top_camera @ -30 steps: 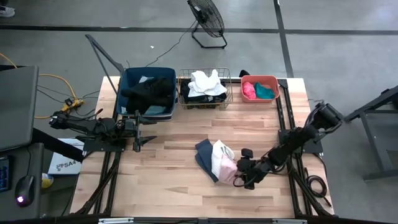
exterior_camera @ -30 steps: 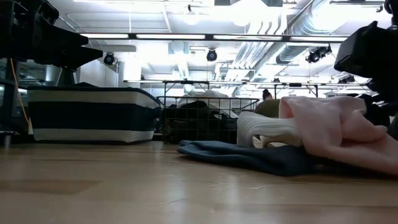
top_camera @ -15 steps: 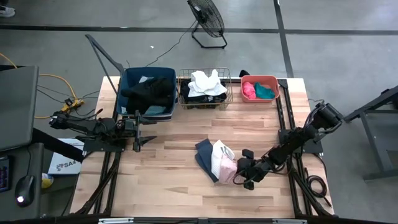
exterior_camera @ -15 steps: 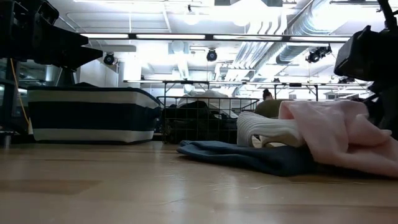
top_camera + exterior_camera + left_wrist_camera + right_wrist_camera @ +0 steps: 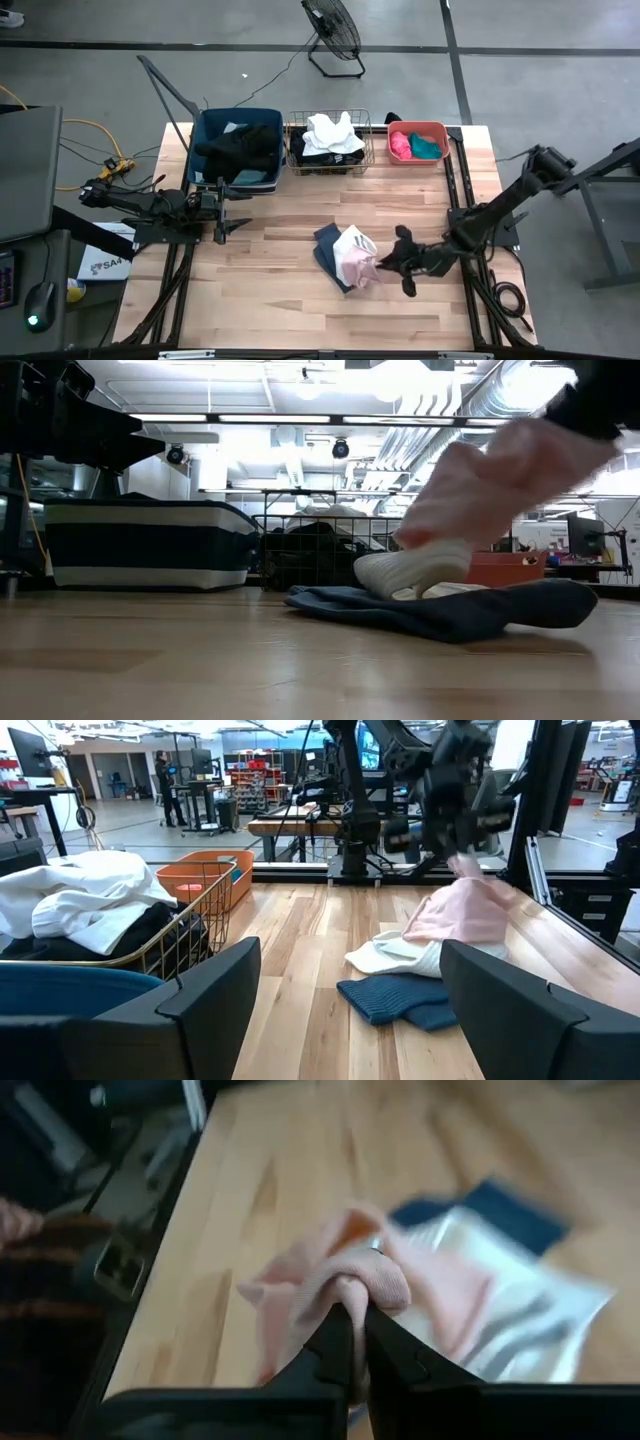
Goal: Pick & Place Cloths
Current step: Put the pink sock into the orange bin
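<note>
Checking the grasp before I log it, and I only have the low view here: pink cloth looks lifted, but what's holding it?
Observer: The right tool, shut on a fold of the pale pink cloth; the right wrist view shows the pinch clearly.
Operator: Did the white one come up too?
Observer: Not gripped. In the left wrist view the white cloth lies on the table under the pink one, beside the slate-blue cloth.
Operator: Left arm?
Observer: Waiting by the blue tub, left tool open and empty, per the high view.
Operator: Where would pink go?
Observer: Probably the coral tub; it already holds a bright pink cloth.
</note>
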Available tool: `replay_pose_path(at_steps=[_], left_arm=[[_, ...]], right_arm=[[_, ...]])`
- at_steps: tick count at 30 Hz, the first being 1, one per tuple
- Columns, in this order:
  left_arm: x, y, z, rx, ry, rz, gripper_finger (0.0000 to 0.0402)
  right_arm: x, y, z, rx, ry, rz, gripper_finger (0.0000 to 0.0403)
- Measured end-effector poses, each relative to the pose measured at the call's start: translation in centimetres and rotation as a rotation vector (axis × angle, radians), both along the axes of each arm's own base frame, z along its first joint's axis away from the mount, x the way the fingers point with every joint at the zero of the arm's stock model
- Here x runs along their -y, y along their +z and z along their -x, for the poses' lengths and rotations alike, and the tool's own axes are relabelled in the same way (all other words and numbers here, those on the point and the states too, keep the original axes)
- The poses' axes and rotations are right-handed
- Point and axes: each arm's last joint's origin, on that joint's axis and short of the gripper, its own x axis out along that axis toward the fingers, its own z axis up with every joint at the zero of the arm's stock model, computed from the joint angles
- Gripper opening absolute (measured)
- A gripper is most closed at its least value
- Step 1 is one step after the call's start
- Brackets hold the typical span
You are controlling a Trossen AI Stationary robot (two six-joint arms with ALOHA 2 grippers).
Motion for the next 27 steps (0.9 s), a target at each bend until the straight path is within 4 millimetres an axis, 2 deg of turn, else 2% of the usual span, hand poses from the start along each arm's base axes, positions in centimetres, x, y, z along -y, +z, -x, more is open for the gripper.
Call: replay_pose_path(at_steps=[7, 13, 21, 27], left_arm=[[0.0, 0.0, 0.0, 0.001, 0.000, 0.000, 0.0300], [0.0, 0.0, 0.0, 0.001, 0.000, 0.000, 0.0300], [0.0, 0.0, 0.0, 0.001, 0.000, 0.000, 0.0300], [0.0, 0.0, 0.0, 0.001, 0.000, 0.000, 0.0300]], right_arm=[[1.5, 3.3, 1.0, 0.194, -0.157, 0.118, 0.0004], [2.8, 4.9, 1.8, 0.289, -0.382, 0.247, 0.0004], [4.4, 6.2, 2.7, 0.321, -0.703, 0.464, 0.0004], [6.5, 7.3, 3.2, 0.276, -0.918, 0.613, 0.0004]])
